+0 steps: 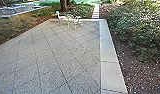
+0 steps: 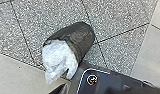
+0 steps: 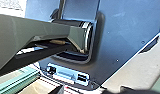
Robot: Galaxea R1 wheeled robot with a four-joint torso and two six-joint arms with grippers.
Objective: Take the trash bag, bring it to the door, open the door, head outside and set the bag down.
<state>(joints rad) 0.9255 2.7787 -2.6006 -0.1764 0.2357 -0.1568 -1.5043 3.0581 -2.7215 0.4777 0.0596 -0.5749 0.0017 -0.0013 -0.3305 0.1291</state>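
Trash bag [image 2: 82,37], white plastic [image 2: 56,55] at one end: near, beside robot base [image 2: 108,81], over pavers [image 2: 118,20]. Close-in position probably limits swing if carried. Can't tell either gripper's opening or grip. Shrubs [image 1: 138,30] right.

Outdoor paved patio [image 1: 68,55], shrubs [image 1: 139,32], white chairs [image 1: 62,18], tree trunk [image 1: 63,5]

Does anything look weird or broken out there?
Pale plastic bunches raggedly at one end of the dark bundle, so it looks messy. I can't tell whether it's torn. Nothing else stands out to me.
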